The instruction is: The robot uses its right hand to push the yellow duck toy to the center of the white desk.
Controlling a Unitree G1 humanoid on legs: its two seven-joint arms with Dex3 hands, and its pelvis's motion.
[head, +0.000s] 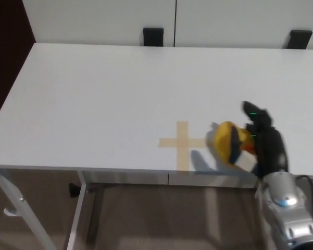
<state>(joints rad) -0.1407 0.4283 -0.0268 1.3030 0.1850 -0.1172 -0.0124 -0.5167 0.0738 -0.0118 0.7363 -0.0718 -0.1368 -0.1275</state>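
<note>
The robot's right hand (260,139) reached in low over the near right part of the white desk (94,99), its fingers spread and cupped loosely against the yellow duck toy (228,141) rather than closed around it; one dark finger lay across the duck's front, so whether it gripped at all could not be told for certain. The duck sat directly to the left of the hand, touching it, close to the desk's near edge. Just beyond the duck, further from the hand, lay the tan tape cross (183,143), which appeared to mark the centre. The push looked mostly done: the toy was just beside the right arm of the cross, with a short stretch leftward apparently left. The left hand did not show.
</note>
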